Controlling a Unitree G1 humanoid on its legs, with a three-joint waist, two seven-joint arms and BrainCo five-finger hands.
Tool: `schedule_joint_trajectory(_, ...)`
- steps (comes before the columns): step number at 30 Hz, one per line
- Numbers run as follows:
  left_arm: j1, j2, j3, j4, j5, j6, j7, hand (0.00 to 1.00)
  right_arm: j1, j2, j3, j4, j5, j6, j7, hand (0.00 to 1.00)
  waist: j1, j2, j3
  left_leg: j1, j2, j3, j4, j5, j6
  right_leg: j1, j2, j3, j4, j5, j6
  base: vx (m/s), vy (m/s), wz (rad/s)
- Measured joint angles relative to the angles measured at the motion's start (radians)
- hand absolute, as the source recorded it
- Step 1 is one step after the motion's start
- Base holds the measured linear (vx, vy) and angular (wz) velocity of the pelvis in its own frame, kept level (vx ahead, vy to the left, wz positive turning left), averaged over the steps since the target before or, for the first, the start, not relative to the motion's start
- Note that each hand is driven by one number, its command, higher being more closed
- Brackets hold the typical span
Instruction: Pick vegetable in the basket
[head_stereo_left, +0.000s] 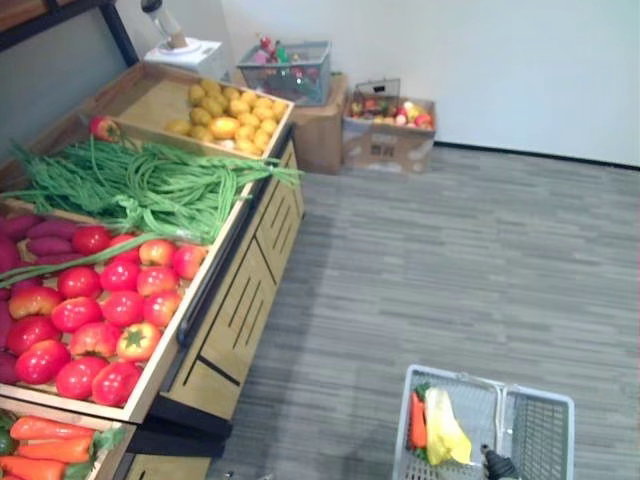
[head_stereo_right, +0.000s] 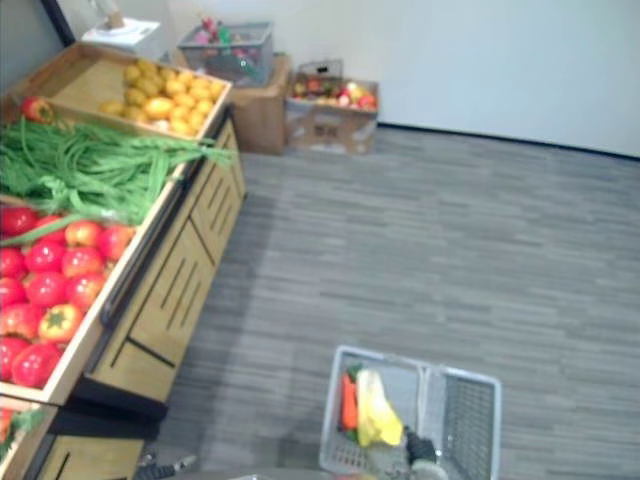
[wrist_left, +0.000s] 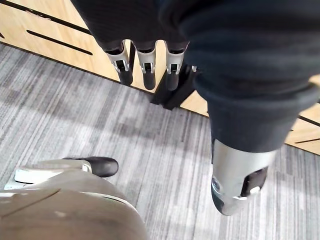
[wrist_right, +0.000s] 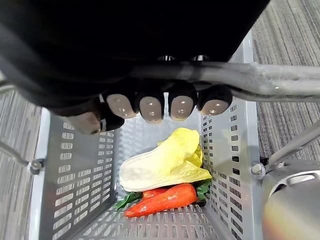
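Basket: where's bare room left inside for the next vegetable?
It is crowded at the end where the cabbage lies with the carrot. The basket floor is bare from the cabbage to the other end, under the handle that the right hand grips. The left hand hangs open by the stand.

Plastic, metal, wood and carpet on my feed

The basket (wrist_right: 70, 165) reads to me as matt grey perforated plastic under a smooth, dull metal handle (wrist_right: 280, 84). Inside I see a glossy orange carrot (wrist_right: 165, 199) and a pale, waxy-looking cabbage (wrist_right: 165, 165). The floor (head_stereo_left: 450, 260) is matt grey ribbed carpet, the produce stand (head_stereo_left: 240, 300) smooth pale wood, and its tomatoes (head_stereo_left: 100, 310) are shiny.
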Motion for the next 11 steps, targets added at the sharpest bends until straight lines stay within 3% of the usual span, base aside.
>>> schedule_joint_trajectory(5,-0.001,0.009,-0.026,0.024,-0.031,0.0,-0.001,0.0,0.028,0.003,-0.081,0.014,0.178,0.0,0.0,1.0,-0.005,0.002,-0.011,0.009,0.0,0.023,-0.001,0.0,0.0,0.001,0.003,0.015,-0.011,0.009,-0.003,-0.01,0.012,-0.13)
schedule_joint_trajectory(11,0.0,0.029,-0.107,0.042,-0.025,-0.001,-0.02,0.0,0.038,-0.001,-0.089,0.043,0.202,0.0,0.001,1.0,-0.025,0.014,-0.019,0.028,0.001,0.028,-0.003,-0.001,0.0,0.016,0.005,0.032,-0.024,0.026,-0.002,-0.05,0.006,-0.09)
